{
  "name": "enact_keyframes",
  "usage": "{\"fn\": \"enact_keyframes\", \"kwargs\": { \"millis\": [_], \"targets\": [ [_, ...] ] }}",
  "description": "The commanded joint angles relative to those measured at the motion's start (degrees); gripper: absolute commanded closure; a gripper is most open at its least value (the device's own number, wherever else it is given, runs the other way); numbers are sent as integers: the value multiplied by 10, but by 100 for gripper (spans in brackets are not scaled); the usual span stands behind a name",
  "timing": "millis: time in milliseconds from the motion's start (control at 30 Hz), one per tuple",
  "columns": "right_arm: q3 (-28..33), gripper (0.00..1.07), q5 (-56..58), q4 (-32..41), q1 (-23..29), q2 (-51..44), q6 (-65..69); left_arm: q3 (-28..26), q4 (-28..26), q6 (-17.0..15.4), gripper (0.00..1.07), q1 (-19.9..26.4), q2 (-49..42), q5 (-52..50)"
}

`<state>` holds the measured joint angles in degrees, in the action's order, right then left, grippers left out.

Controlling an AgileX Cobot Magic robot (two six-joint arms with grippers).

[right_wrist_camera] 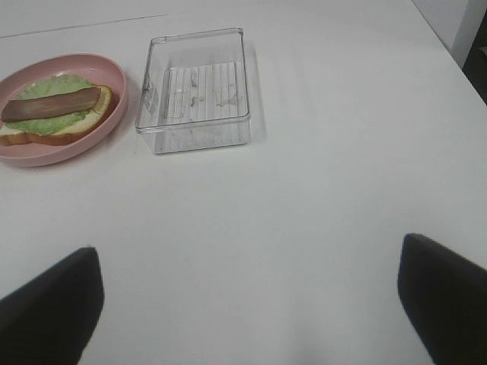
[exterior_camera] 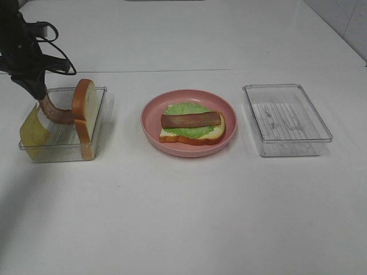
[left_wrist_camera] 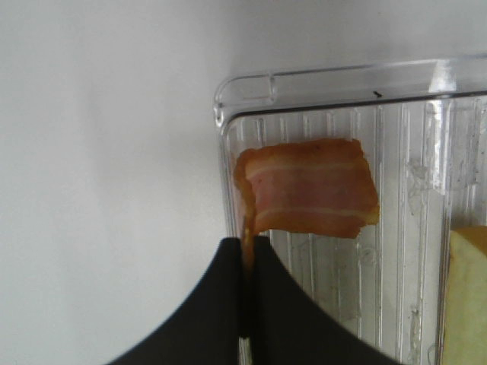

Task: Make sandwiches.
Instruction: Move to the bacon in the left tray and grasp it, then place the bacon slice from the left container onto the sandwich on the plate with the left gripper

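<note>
white table [exterior_camera: 183, 217], left black gripper [left_wrist_camera: 247, 255] pinched shut on a reddish-brown bacon strip [left_wrist_camera: 308, 196].
held by one thin end, the strip curls from the jaws over the clear ribbed plastic tray [left_wrist_camera: 319, 76]; it may slip, or snag the upright white bread slice [exterior_camera: 85, 109] beside it. half-built sandwich [exterior_camera: 192, 133] on the round pink plate [exterior_camera: 189, 152] lies well apart. right black gripper [right_wrist_camera: 247, 304] wide open, empty.

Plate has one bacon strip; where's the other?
Far left in the high view: the bacon strip is pinched by the left gripper at the left tray, beside the upright bread slice.
</note>
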<state>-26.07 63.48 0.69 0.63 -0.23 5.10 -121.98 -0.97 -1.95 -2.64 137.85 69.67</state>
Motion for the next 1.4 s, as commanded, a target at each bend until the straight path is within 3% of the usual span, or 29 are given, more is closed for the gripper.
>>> {"fn": "enact_keyframes", "kwargs": {
  "millis": [33, 800, 1067, 1133, 1167, 1233, 1400],
  "targets": [
    [1, 9, -5, 1, -3, -18, -2, -1, 1, -3, 107, -5, -3, 21],
    [1, 9, -5, 1, -3, -18, -2, -6, -33, -3, 107, -5, -151, 55],
    [1, 9, -5, 1, -3, -18, -2, -37, -132, 2, 107, -5, -206, 30],
    [1, 9, -5, 1, -3, -18, -2, -69, -196, 5, 107, -5, -209, 29],
    [1, 9, -5, 1, -3, -18, -2, -69, -196, 5, 107, -5, -209, 29],
    [1, 9, -5, 1, -3, -18, -2, -98, -282, 23, 107, -15, -209, 11],
    [1, 9, -5, 1, -3, -18, -2, -104, -353, 52, 107, -56, -207, -27]
  ]
}}
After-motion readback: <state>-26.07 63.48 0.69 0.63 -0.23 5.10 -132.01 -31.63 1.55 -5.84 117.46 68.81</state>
